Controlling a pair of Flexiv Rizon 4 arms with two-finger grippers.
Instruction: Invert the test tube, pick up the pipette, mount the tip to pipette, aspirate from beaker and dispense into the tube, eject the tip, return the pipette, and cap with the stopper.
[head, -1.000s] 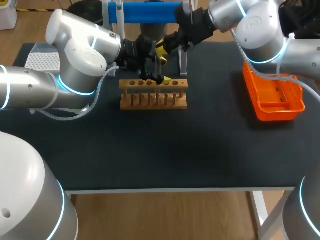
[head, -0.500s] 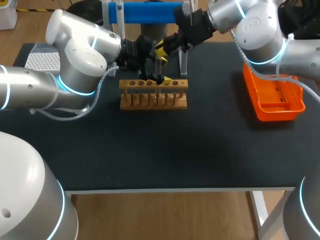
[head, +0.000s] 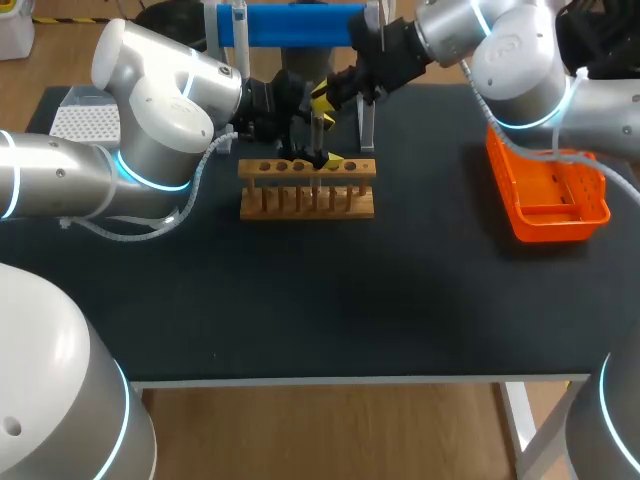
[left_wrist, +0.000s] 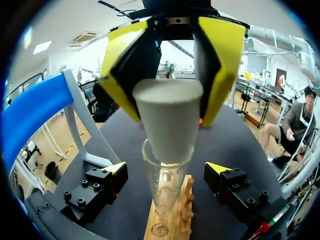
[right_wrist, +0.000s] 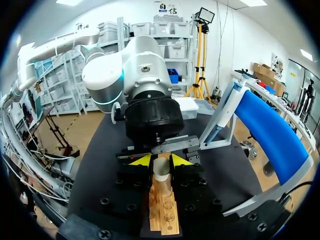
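Test tube (left_wrist: 162, 185) stands upright in a middle hole of the wooden rack (head: 307, 190) on the dark table (head: 320, 300). Right gripper (right_wrist: 161, 161) is above the rack, yellow tips clamped from two sides on the pale tapered stopper (left_wrist: 167, 117). The stopper's narrow end sits in the tube's mouth. Left gripper (left_wrist: 166, 168) is low at the rack with its fingers apart, one on each side of the tube, a gap showing on both sides. Pipette (right_wrist: 225, 112) hangs on the blue stand (right_wrist: 272, 130) behind the rack. Orange basket (head: 548, 195) lies well to the right of the rack.
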